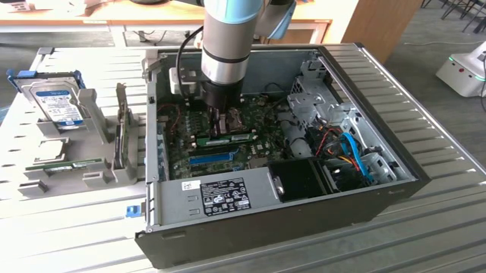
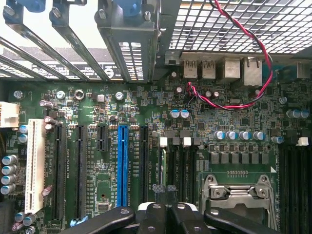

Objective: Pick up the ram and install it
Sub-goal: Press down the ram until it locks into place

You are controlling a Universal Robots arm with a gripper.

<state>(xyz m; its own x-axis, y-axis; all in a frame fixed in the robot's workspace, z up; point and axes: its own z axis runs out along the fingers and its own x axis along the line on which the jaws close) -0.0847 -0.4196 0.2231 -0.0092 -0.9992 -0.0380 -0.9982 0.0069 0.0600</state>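
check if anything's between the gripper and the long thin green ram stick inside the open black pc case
Nothing visible does. The shut gripper hangs low over the black memory slots, right beside one end of the long thin green ram stick. Whether they touch can't be told.

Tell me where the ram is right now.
In the exterior view, one ram lies on the motherboard inside the case, just below the gripper; a matching stick sits in the holder at that view's left.
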